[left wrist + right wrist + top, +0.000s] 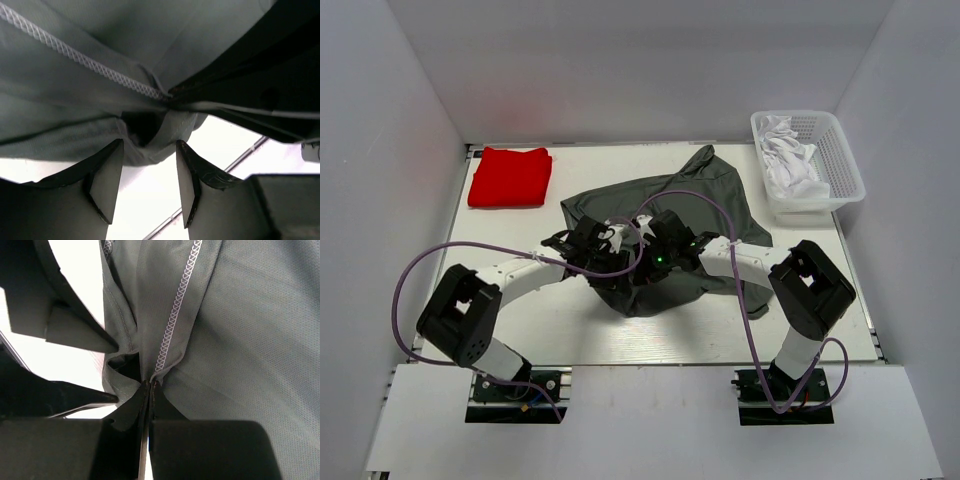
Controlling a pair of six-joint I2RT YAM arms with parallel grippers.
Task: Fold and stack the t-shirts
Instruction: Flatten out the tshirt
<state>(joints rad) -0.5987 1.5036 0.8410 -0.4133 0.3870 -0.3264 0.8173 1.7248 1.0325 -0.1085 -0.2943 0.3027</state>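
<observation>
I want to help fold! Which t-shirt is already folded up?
The red t-shirt, a neat square at far left; the dark grey t-shirt lies crumpled in the middle.

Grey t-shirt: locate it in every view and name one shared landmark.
Top external: grey t-shirt crumpled at mid-table.
Left wrist: grey t-shirt fills the upper half, fold by the open left gripper.
Right wrist: grey t-shirt fills centre and right, pinched in the shut right gripper.
Landmark: white zigzag seam, in both wrist views only.
</observation>
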